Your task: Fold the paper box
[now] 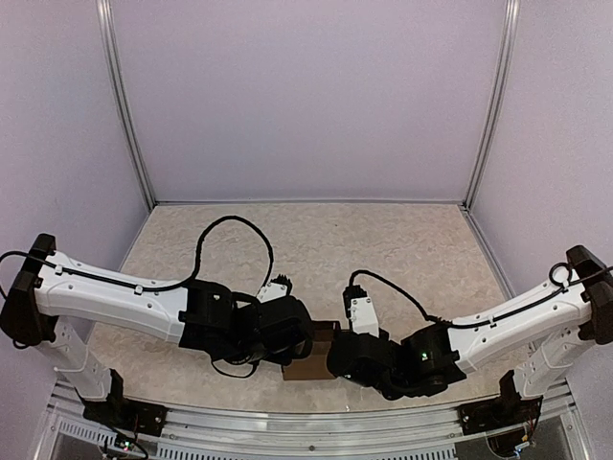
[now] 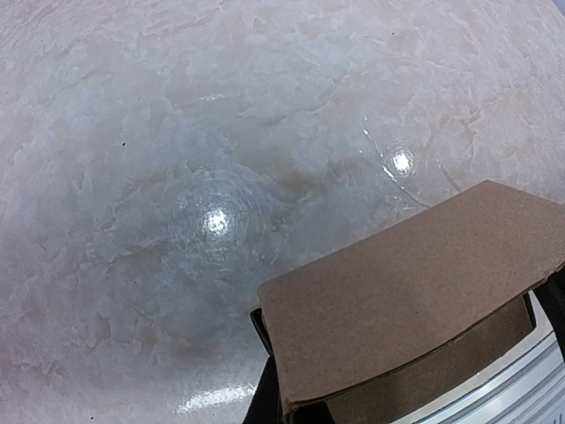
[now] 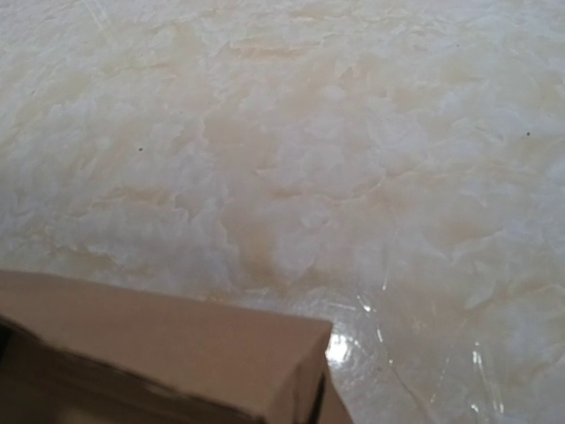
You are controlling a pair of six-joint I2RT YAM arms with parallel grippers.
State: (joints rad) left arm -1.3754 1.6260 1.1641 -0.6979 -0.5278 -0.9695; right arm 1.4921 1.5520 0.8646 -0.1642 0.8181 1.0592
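Brown paper box (image 1: 312, 365) at my six o'clock, flanked by left gripper (image 1: 299, 335) and right gripper (image 1: 341, 358), both jaws together

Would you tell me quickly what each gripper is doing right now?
Left gripper: shut, at the box; grip unclear.
Right gripper: shut, at the box; grip unclear.

Nothing legible anywhere: no lettering, label, brand, number or sign on the plain brown paper box (image 2: 415, 291), nor on the mottled table (image 2: 177, 132).
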